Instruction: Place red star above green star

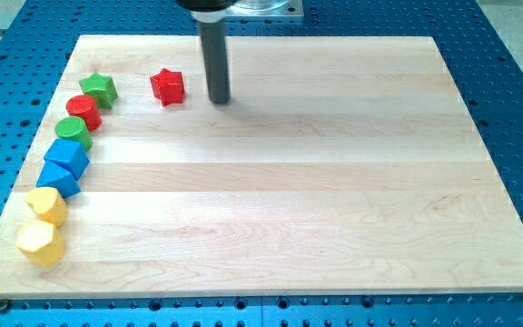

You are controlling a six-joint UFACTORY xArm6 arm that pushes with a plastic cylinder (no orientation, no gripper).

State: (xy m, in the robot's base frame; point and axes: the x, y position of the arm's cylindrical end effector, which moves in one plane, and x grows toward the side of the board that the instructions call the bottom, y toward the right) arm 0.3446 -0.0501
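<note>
The red star (pixel 167 86) lies on the wooden board near the view's top left. The green star (pixel 99 88) lies to its left, close to the board's left edge, at about the same height in the view. My tip (pixel 219 99) is the lower end of the dark rod, just to the right of the red star with a small gap between them. It touches no block.
Below the green star a curved row of blocks runs down the board's left side: a red cylinder (pixel 83 111), a green cylinder (pixel 74 131), two blue blocks (pixel 67 157) (pixel 58 180) and two yellow blocks (pixel 46 205) (pixel 40 242). The board's left edge (pixel 25 173) is close beside them.
</note>
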